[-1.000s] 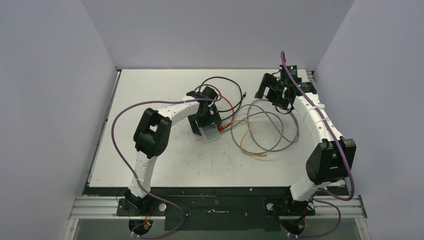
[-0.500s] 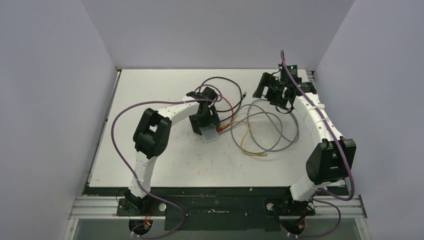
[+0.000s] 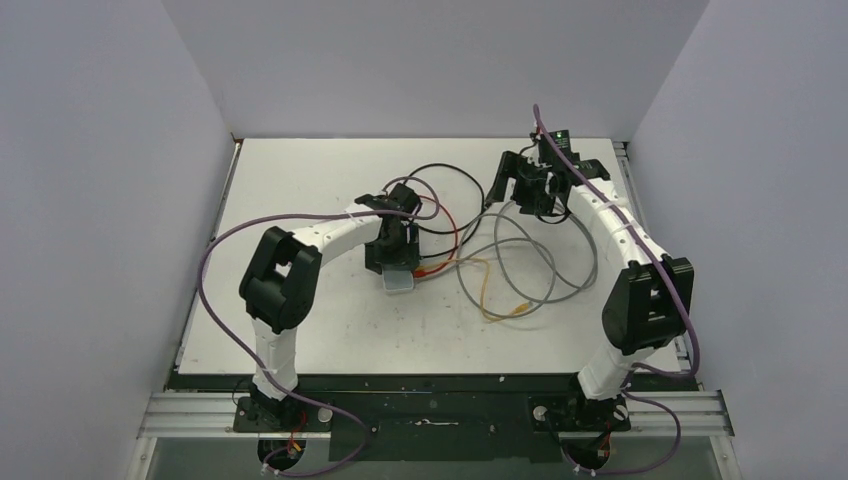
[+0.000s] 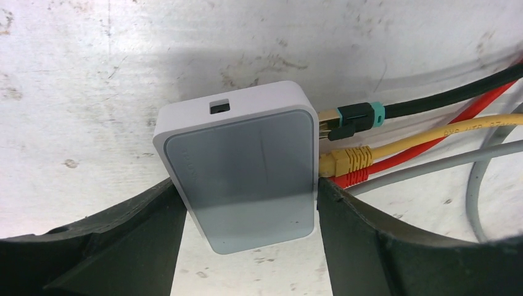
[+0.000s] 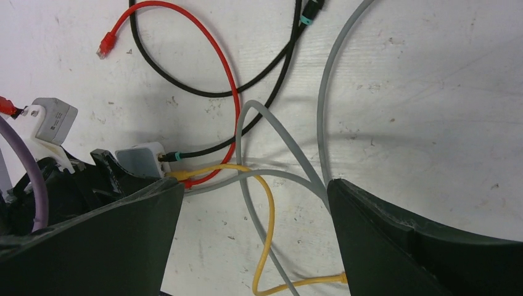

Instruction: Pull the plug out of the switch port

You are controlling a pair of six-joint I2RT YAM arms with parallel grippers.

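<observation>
The pale grey switch box (image 4: 240, 166) lies flat on the table, also in the top view (image 3: 398, 283). My left gripper (image 4: 247, 188) is shut on its two long sides. The ports are on its right narrow edge, where a black plug with a teal band (image 4: 354, 117), a yellow plug (image 4: 345, 161) and a red plug (image 4: 353, 179) sit side by side. A grey cable (image 4: 432, 161) runs in under them; its plug is hidden. My right gripper (image 3: 506, 187) is open and empty, above the cables to the right of the box (image 5: 140, 159).
The black (image 3: 440, 160), red (image 3: 455, 225), yellow (image 3: 482, 292) and grey (image 3: 565, 270) cables loop across the table's middle and right. The loose red end (image 5: 108, 42) and loose yellow end (image 5: 336, 279) lie free. Walls close in the left, back and right.
My left gripper has dragged the switch box left and nearer, pulling the cables along. My right arm has swung left, over the cable loops.
</observation>
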